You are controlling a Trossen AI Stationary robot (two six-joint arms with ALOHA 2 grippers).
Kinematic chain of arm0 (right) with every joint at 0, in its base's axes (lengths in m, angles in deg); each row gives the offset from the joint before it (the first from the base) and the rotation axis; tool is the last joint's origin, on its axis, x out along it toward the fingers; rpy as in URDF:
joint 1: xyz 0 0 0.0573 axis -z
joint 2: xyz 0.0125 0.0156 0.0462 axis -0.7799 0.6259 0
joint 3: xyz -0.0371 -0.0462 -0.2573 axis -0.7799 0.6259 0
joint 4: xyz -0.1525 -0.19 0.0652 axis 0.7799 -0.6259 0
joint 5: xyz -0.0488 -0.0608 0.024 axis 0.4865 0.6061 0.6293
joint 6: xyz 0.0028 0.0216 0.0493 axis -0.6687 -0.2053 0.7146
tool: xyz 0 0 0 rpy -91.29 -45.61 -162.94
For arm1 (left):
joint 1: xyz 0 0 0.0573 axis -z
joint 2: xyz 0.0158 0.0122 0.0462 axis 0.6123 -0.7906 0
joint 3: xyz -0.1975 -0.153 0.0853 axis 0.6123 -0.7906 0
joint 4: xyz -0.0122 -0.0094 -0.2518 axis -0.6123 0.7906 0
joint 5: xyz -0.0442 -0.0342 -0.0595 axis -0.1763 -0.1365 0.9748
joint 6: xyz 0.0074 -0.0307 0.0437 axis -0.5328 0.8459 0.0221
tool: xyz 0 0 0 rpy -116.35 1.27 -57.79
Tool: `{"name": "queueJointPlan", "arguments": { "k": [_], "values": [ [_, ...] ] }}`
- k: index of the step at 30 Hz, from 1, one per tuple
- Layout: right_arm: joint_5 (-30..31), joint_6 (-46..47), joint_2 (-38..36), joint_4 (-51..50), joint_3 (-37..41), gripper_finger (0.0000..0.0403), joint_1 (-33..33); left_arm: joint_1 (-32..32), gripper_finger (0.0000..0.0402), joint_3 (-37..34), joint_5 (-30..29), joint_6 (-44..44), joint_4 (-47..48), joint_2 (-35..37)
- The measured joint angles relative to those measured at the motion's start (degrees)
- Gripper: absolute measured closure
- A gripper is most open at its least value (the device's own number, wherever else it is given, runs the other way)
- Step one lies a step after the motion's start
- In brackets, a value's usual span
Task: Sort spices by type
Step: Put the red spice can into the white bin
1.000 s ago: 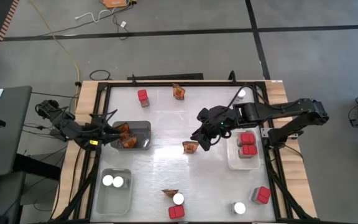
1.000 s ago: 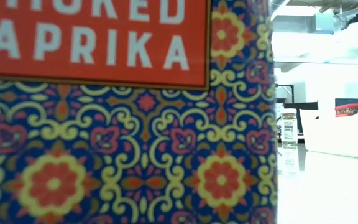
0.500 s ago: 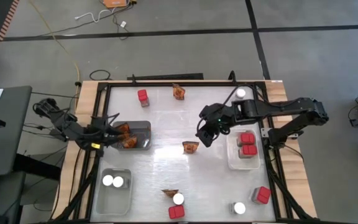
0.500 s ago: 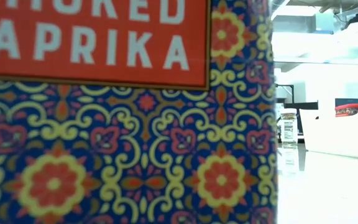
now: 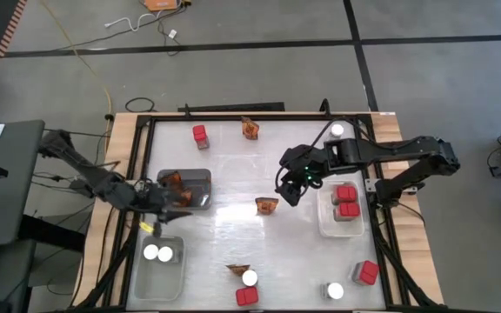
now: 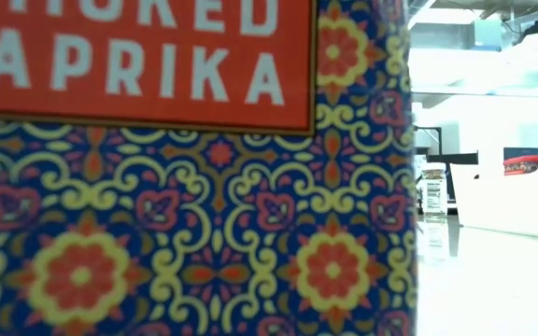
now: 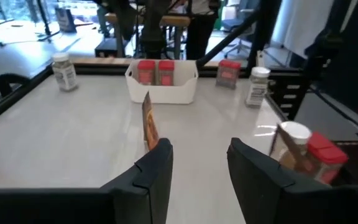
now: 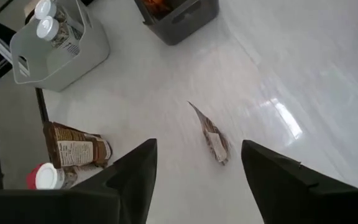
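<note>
On the left of the table [image 5: 233, 178], the left pincer [image 5: 174, 211] hovers just off the near edge of the grey tray [image 5: 200, 177], its fingers spread with nothing between them; the left wrist view shows only bare table in the gap. The grey tray holds crinkled orange-brown packets [image 5: 176, 183]. Nearer the front left, a clear tray [image 5: 157, 276] holds two white-lidded jars [image 5: 157, 253].

At the back sit a red box [image 5: 200, 134] and a loose packet [image 5: 250, 129]. In the middle lies another packet [image 5: 266, 205], on its own. At the front edge a packet [image 5: 237, 270], a jar [image 5: 250, 278] and a red box [image 5: 247, 296] cluster together.

The right pincer [image 5: 290, 190] hangs above the table just right of the middle packet, fingers spread wide and holding nothing; its wrist view shows that packet [image 8: 215, 142] lying on the table between them.

Further right, a white tray [image 5: 327, 224] carries two red boxes [image 5: 347, 201]. A jar [image 5: 337, 130] stands at the back right; a jar [image 5: 335, 290] and red box [image 5: 368, 272] at the front right.
</note>
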Motion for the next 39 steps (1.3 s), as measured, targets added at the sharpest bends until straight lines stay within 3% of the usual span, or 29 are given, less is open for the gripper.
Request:
{"name": "queueJointPlan", "arguments": {
  "k": [4,10,16,21,30,34,39],
  "values": [
    [-0.01,-0.75,0.00,-2.69,0.00,0.0143,-0.01,-2.65,0.0252,-0.02,-0.83,2.39,-6.14,-6.67],
    [0.53,-4.44,0.00,-13.53,0.00,0.0143,-0.44,-7.67,0.0252,0.00,-1.51,13.27,-8.76,-13.98],
    [13.05,0.48,0.00,-16.75,0.00,0.0143,-5.40,-8.13,0.0252,0.00,-1.49,21.49,-8.88,-17.82],
    [19.89,6.84,0.99,-16.48,-0.01,0.0143,-13.17,-8.20,0.0252,0.00,-1.49,21.69,-9.01,-18.24],
    [19.61,24.21,8.51,-16.91,-0.85,0.0143,-24.49,-8.46,0.0253,0.00,-0.99,15.42,-8.78,-16.22],
    [18.74,24.02,14.99,-14.67,-6.35,0.0143,-28.67,-8.46,0.0253,0.00,0.92,14.07,-8.37,-15.26],
    [18.31,19.83,24.05,-14.67,-18.65,0.0143,-31.45,-8.46,0.0252,-0.02,2.72,14.04,-3.79,-14.00]
  ]
}}
